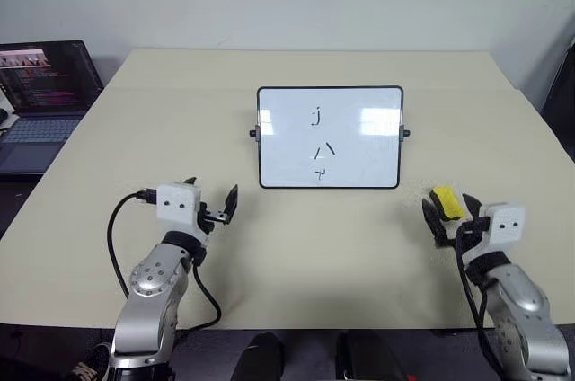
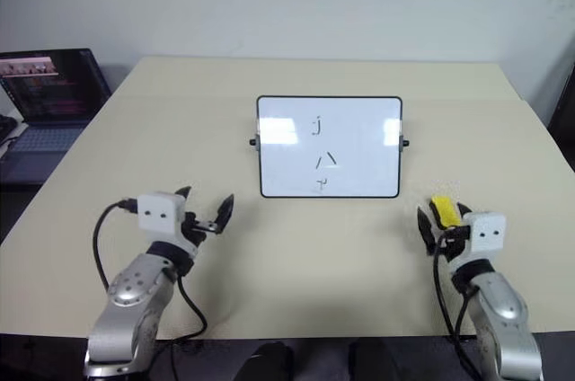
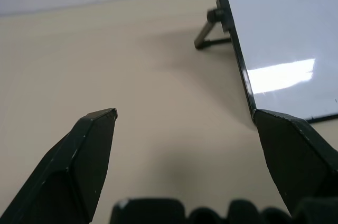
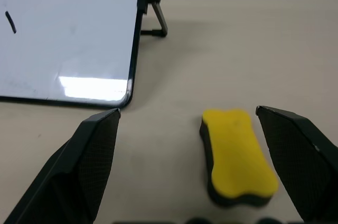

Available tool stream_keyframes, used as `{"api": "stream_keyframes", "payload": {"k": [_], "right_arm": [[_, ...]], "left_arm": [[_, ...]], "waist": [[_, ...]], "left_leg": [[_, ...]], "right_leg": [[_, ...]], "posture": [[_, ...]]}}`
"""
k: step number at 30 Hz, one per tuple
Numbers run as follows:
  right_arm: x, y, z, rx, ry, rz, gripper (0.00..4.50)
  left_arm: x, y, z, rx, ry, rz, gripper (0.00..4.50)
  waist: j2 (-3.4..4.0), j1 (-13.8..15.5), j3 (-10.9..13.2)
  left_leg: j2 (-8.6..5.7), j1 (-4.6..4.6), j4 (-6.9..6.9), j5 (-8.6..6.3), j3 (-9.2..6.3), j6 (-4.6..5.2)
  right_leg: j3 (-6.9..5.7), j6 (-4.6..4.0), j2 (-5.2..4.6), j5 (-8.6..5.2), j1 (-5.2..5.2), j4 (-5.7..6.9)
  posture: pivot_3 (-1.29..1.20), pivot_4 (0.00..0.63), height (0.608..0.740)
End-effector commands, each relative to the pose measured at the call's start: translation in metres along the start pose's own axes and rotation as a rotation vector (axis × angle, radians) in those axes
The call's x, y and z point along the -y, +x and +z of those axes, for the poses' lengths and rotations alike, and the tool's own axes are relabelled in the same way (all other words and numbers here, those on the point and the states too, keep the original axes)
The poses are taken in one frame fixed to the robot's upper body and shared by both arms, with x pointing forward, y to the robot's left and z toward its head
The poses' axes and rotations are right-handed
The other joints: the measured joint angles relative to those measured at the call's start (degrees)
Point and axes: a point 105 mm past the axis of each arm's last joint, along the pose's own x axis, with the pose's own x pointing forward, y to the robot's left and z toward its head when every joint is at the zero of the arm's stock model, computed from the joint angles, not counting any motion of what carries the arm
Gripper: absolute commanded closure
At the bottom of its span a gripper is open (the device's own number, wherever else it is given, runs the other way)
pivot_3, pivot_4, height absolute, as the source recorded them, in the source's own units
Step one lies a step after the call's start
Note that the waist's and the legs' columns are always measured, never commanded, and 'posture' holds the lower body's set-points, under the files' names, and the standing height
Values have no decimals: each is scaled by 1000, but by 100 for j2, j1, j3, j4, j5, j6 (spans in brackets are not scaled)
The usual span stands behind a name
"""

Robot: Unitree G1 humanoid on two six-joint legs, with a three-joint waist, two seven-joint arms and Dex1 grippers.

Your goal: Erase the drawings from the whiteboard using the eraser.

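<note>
Two grippers hover with fingers spread wide, holding nothing: left gripper (image 1: 212, 204) at eight o'clock of the whiteboard (image 1: 330, 137), drawings (image 1: 320, 146) uncleaned, bare table (image 1: 296, 246) between; eraser (image 4: 237, 155) lies between the right gripper (image 1: 452, 210) fingers, untouched.

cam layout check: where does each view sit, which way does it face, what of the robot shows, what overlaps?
Left/right eye views: on the head, facing forward and down at the table; both arms, left gripper and right gripper show.
Left wrist view: along the open left fingers, toward the whiteboard edge and stand.
Right wrist view: along the open right fingers, at the eraser lying between them, one of the drawings beyond.
Shared: all views see the whiteboard and table.
</note>
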Motion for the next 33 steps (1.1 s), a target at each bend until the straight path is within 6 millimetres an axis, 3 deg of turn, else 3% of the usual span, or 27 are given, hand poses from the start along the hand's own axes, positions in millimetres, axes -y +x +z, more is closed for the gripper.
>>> {"api": "stream_keyframes", "payload": {"k": [1, 4, 8, 10, 15, 19, 24, 26, 33], "right_arm": [[-5, -4, 8, 12, 26, 15, 15], [-7, -4, 3, -14, 22, 11, 15], [-16, 1, 24, 52, -42, 47, 15], [-21, 4, 32, 82, -26, 41, 15], [-45, 14, 37, 92, -1, 113, 15], [-55, 21, 42, 84, 30, 138, 15], [-33, 17, 54, 107, -6, 64, 15], [-23, 16, 44, 25, -13, 82, 15], [-4, 21, 39, -92, -27, 99, 15]], "left_arm": [[11, 4, 19, 76, 8, -42, 0], [11, 6, 17, 71, 6, -30, 0], [23, 5, 20, 69, 6, -115, 0], [20, 4, 18, 64, 15, -147, 0], [7, 8, 38, 130, 25, -233, 0], [18, -1, 62, 159, 47, -481, 0], [35, -2, 70, 103, 117, -732, 0], [49, 1, 77, 101, 174, -830, 0], [65, 10, 85, 109, 266, -940, 0]], "waist": [[0, -4, 0], [1, -1, -1], [2, -12, -1], [2, -14, -1], [2, -9, -1], [3, -20, 0], [4, 3, 2], [4, 16, 2], [8, -108, 4]], "left_leg": [[0, 0, 4, 0, 3, 0], [0, 3, 9, 0, 0, 1], [0, 3, 8, 0, 4, 1], [0, 3, 8, 0, 5, 1], [1, 1, 7, 1, -4, 0], [2, 1, 6, 0, -1, 1], [-2, -9, 6, 0, -7, 2], [-5, -11, 7, -1, -8, 3], [-7, -5, 6, -7, 8, 14]], "right_leg": [[2, 25, 1, -11, 0, 0], [0, 28, 4, -10, 6, 2], [2, 27, 6, -10, 4, 2], [3, 28, 10, -10, 3, 2], [-4, 27, 11, -10, 3, 0], [-2, 26, 12, -9, 1, 0], [-8, 15, 11, -3, 0, -7], [-11, 15, 11, -3, 0, -8], [2, -2, 32, 5, -2, -5]], "posture": [[0, 150, 740], [0, 150, 740], [0, 150, 740], [0, 150, 740], [0, 150, 740], [0, 150, 740], [0, 150, 740], [0, 150, 740], [0, 150, 740]]}}
